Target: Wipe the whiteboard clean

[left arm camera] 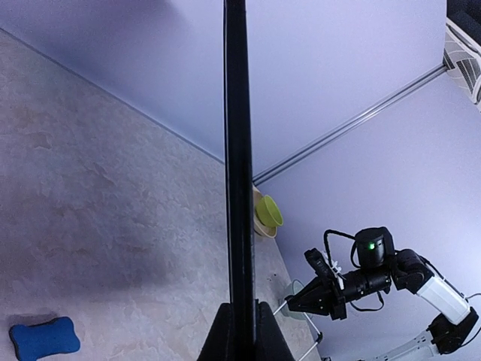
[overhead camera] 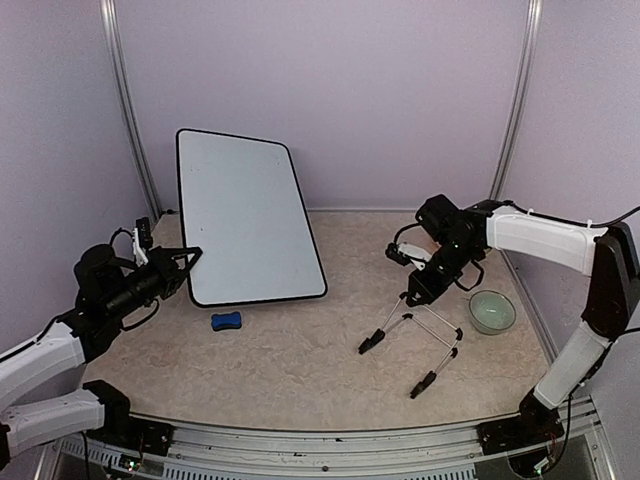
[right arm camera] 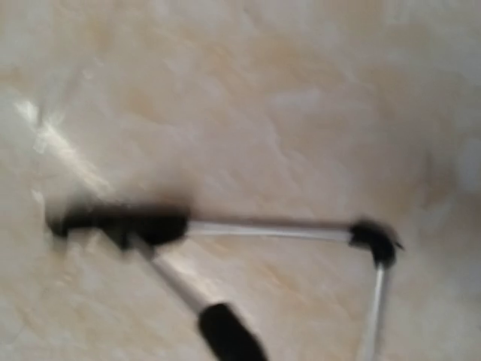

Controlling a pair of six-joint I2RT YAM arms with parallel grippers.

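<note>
Grip is tight at the far left: the left gripper (overhead camera: 190,255) is clamped on the left edge of the whiteboard (overhead camera: 250,215), close to its near corner, a finger on either face of the thin black frame. The whiteboard itself is tipped up, with its far edge raised against the lilac back wall and its near edge low by the bench (overhead camera: 300,370). I cannot tell whether that near edge touches the bench. Its glossy face shows plain white.

Just in front of the whiteboard's near edge, toward its left end, a small blue eraser (overhead camera: 226,321) lies on the bench, apart from the frame.

Well to the right of the whiteboard a thin wire stand (overhead camera: 432,325) with black-tipped legs rests on the bench. The right gripper (overhead camera: 416,291) hangs at the end of the stand farthest from me. Its fingers are nearly together, but I cannot tell whether they touch the wire, and the wrist view there is a blur of wire and bench.

Farther right again from the whiteboard, past the stand, sits a pale green bowl (overhead camera: 491,311), upright and apart from the wire.
</note>
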